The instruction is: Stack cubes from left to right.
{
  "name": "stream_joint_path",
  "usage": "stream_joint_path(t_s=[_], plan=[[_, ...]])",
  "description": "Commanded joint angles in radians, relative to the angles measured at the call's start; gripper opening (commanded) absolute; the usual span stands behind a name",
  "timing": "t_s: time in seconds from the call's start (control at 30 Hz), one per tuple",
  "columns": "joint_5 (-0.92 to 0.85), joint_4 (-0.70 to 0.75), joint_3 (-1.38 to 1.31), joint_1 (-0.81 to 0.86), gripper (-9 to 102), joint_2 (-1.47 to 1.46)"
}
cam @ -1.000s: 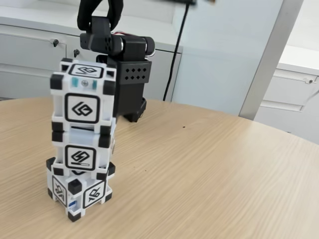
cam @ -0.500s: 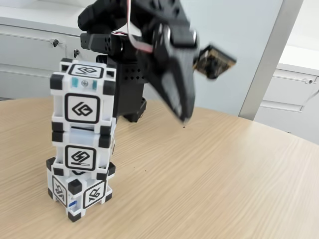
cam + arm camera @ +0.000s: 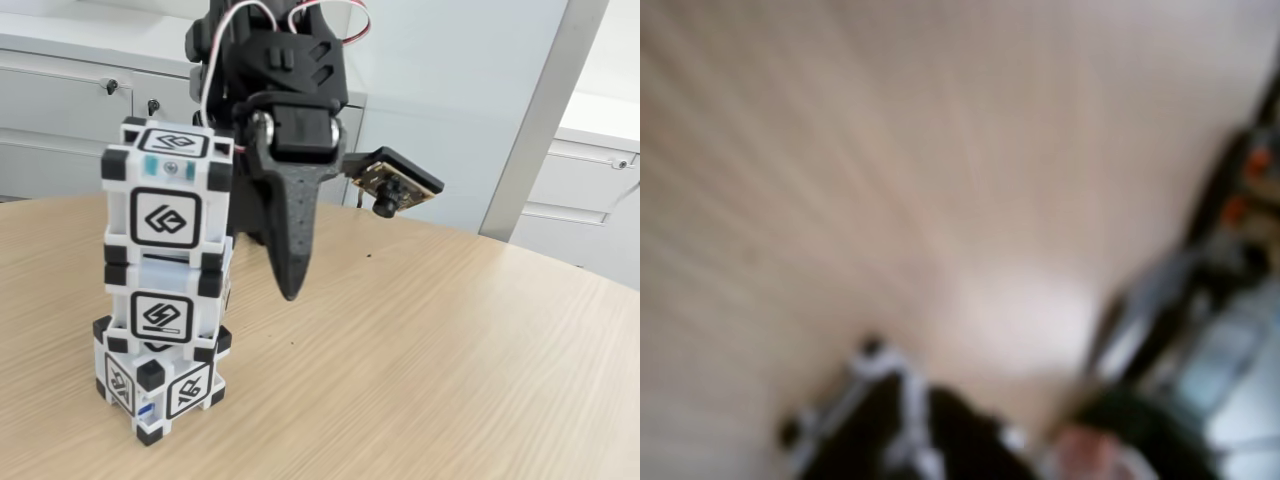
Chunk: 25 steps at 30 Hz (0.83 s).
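In the fixed view the black gripper point(image 3: 291, 290) points down at a slant, its tip hanging above the wooden table point(image 3: 420, 340), just right of the stack and touching nothing. The fingers look pressed together with nothing held. The three cubes stand stacked at the left: top cube point(image 3: 166, 187), middle cube point(image 3: 165, 305), bottom cube point(image 3: 155, 385) turned slightly. The wrist view is too blurred to read

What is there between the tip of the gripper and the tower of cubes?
Nothing: in the fixed view, bare table separates the gripper from the stack of cubes.
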Motion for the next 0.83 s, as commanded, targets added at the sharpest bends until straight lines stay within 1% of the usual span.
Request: stream_joint_path(t_s=[0.0, 0.8], plan=[[0.017, -0.002, -0.006, 0.018, 0, 0.029], [0.018, 0.000, -0.006, 0.018, 0, 0.029]])
